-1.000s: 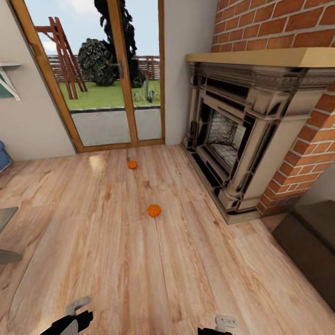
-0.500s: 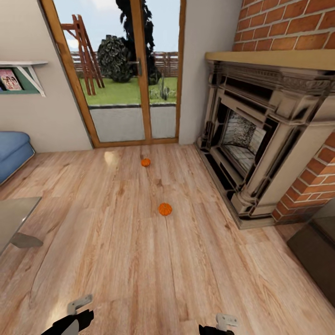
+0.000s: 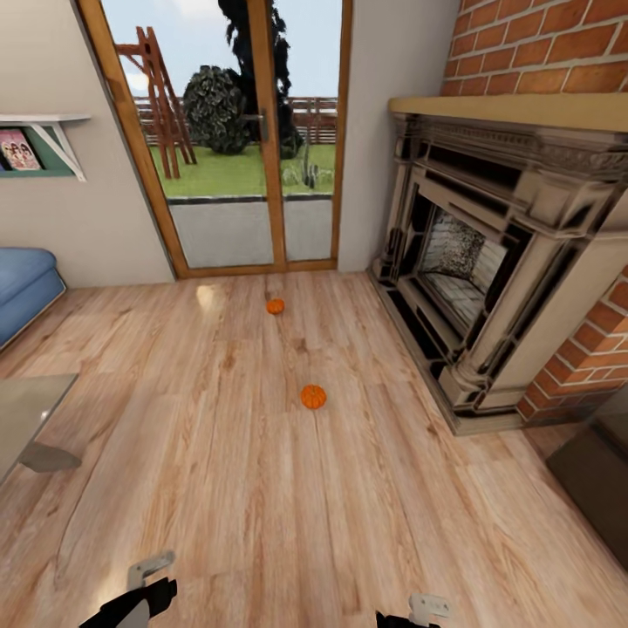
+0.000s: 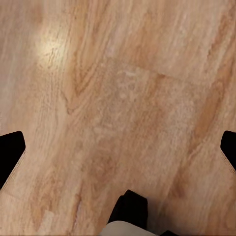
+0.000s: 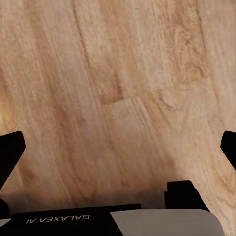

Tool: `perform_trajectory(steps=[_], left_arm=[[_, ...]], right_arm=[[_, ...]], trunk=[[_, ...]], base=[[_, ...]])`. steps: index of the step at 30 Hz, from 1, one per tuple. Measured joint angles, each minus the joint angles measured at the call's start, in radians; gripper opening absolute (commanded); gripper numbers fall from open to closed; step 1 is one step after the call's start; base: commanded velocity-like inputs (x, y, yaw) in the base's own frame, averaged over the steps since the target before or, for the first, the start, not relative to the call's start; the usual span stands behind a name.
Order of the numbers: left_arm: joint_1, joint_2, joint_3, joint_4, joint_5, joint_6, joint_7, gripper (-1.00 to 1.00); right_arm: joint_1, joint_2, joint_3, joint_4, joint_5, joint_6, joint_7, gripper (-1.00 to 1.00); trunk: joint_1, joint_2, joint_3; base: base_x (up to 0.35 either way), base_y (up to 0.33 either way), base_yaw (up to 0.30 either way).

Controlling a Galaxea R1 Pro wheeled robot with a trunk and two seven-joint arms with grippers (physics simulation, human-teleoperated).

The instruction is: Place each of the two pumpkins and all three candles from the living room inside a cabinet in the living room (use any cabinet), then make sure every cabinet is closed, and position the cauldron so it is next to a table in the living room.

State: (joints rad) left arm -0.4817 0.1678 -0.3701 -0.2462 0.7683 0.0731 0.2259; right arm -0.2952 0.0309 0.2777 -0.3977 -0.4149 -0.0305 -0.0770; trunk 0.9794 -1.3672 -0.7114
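Both grippers, left and right, hang low with fingers apart and empty, so the approach is in hand: drive forward to the nearer pumpkin on the floor, the farther pumpkin lying beyond.

Pale wood-plank floor lies beneath the right gripper, whose dark fingertips sit wide apart at nine and three o'clock. At six o'clock, the robot's body carries mirrored lettering.
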Motion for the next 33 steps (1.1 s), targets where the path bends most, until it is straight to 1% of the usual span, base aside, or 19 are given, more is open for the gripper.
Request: perform_trajectory(steps=[5,16,33], left_arm=[[0.0,-0.001,0.0,0.001,0.002,-0.017,0.0,1.0],[0.0,-0.001,0.0,0.0,0.002,-0.018,0.0,1.0],[0.0,-0.002,-0.001,0.001,0.001,-0.02,0.0,1.0]], right_arm=[[0.0,0.003,0.002,0.0,0.001,0.0,0.0,1.0],[0.0,0.003,0.003,0.0,0.001,0.0,0.0,1.0],[0.0,0.005,0.005,-0.001,0.001,0.0,0.0,1.0]], trunk=[[0.0,0.0,0.0],[0.0,0.0,0.0],[0.0,0.0,0.0]], base=[[0.302,0.171,0.0],[0.321,0.135,0.0],[0.349,0.009,0.0]])
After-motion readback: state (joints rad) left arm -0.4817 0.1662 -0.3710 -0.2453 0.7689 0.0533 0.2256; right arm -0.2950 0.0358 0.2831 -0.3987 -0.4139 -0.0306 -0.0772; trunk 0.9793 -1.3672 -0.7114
